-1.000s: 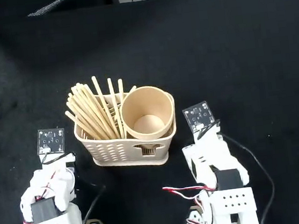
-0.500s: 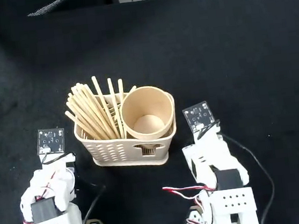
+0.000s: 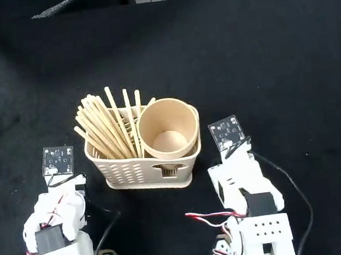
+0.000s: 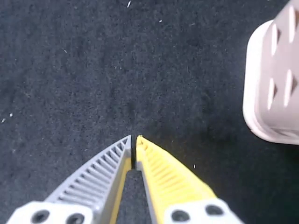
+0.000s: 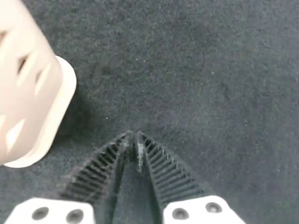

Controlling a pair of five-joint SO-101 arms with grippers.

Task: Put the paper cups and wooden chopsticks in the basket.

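While parked at lower frame with left fingers (image 4: 163, 172) and right fingers (image 5: 166, 170) closed on nothing, could knock the mid-frame basket (image 3: 139, 169), already holding cup (image 3: 169, 141) and chopsticks (image 3: 102, 130), if swung inward, spilling the sticks.

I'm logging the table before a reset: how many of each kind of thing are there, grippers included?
Basket: 1
Cup: 1 showing, in the basket
Chopsticks: 1 bundle in the basket, too crowded to count singly
Grippers: 2, the left gripper and the right gripper
Total: 5
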